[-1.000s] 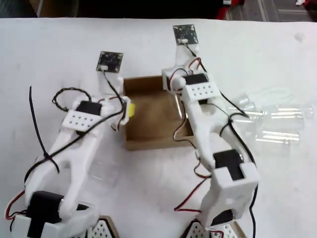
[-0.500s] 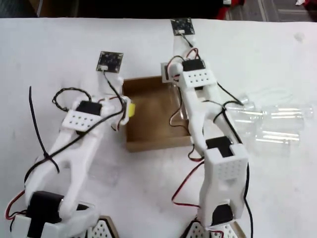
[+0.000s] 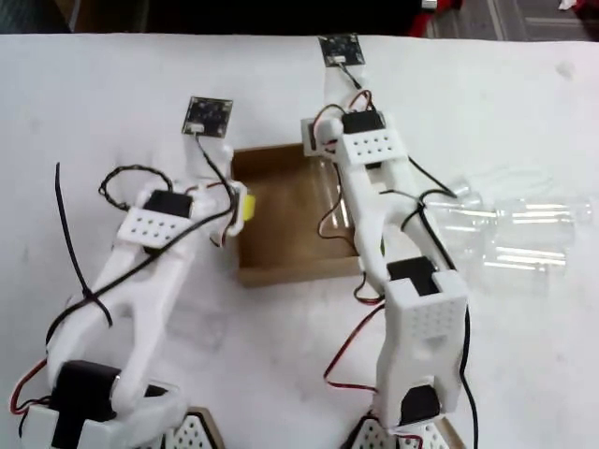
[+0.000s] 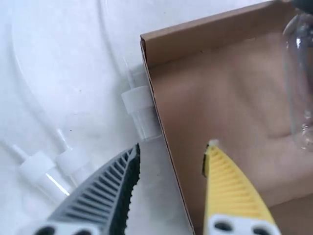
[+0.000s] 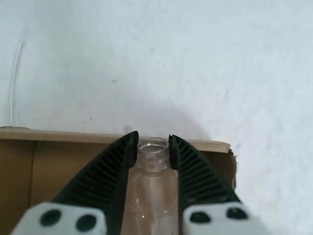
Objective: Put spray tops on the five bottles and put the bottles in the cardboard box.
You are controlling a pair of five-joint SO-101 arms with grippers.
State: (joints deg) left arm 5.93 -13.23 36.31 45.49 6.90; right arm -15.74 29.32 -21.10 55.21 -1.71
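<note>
The right arm has stretched forward to the far corner of the open brown cardboard box (image 3: 281,224). Its right gripper (image 5: 152,141) is clenched on the neck of a clear plastic bottle (image 5: 151,164) over the box's inside, the body running out of frame between the jaws. The left gripper (image 4: 173,146) stands released, astride the box's side wall. White spray tops (image 4: 139,110) lie outside its black jaw, their tubes faint against the white table (image 3: 112,94).

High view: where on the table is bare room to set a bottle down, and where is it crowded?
Bare: the far-left corner of the white table, beyond the left arm, and the near-right corner, in front of the clear plastic bottles. Crowded: the left wall of the brown cardboard box, with white spray tops and the left gripper.
</note>
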